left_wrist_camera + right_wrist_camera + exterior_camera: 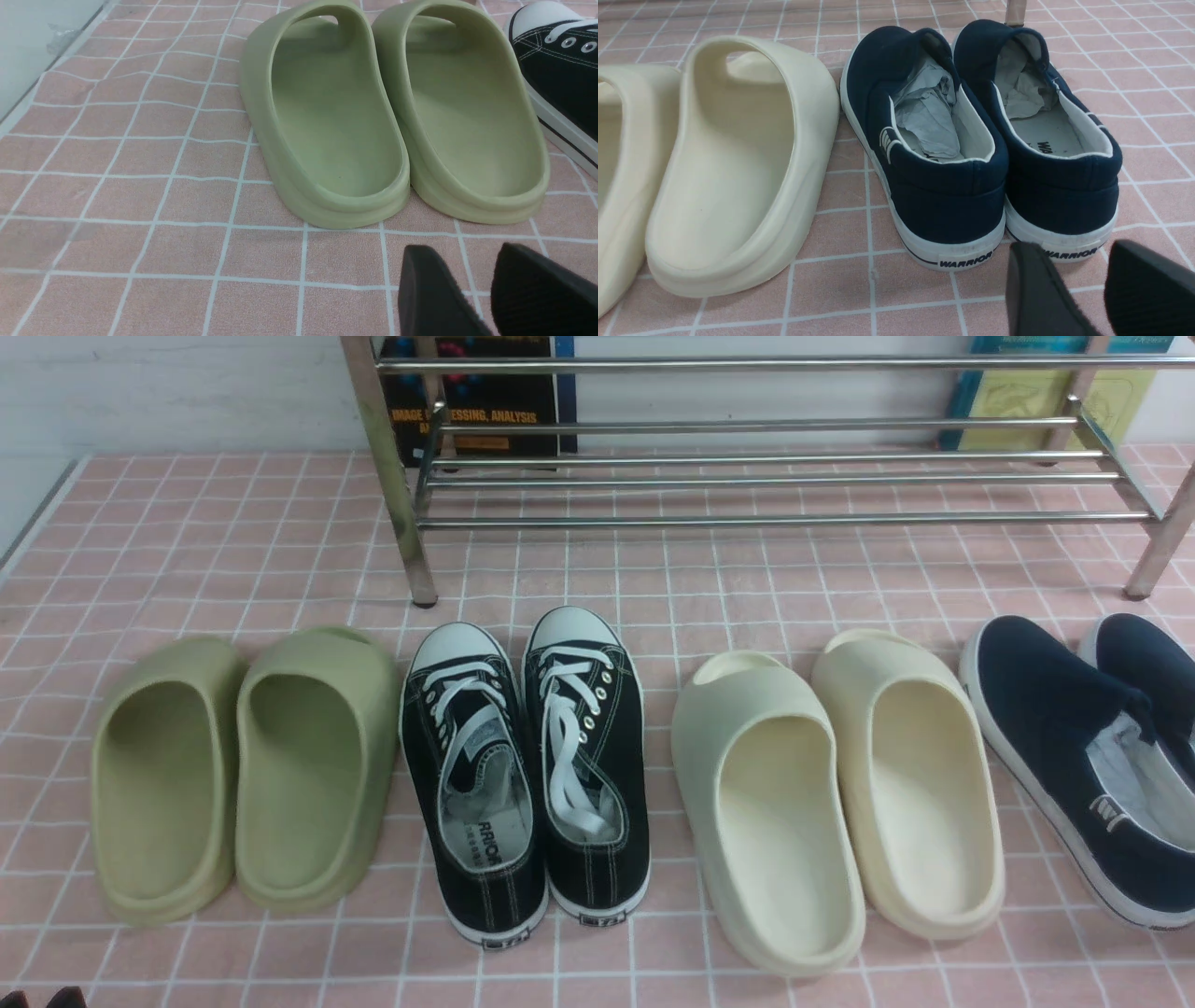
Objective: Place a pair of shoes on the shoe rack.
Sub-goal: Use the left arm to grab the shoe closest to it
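Observation:
The pair of black canvas sneakers [527,770] with white laces and toe caps stands side by side on the pink tiled cloth, toes toward the chrome shoe rack [747,476] at the back. One sneaker's toe shows in the left wrist view [556,56]. My left gripper [467,280] is open and empty, low over the cloth behind the green slides; only its fingertips [47,999] show in the front view's bottom left corner. My right gripper [1073,280] is open and empty, just behind the navy slip-ons' heels. It is out of the front view.
Green foam slides [243,775] stand left of the sneakers, cream slides [831,793] right of them, navy slip-ons [1083,756] stuffed with paper at far right. Books [485,401] lean on the wall behind the rack. The table's edge and a wall run along the left.

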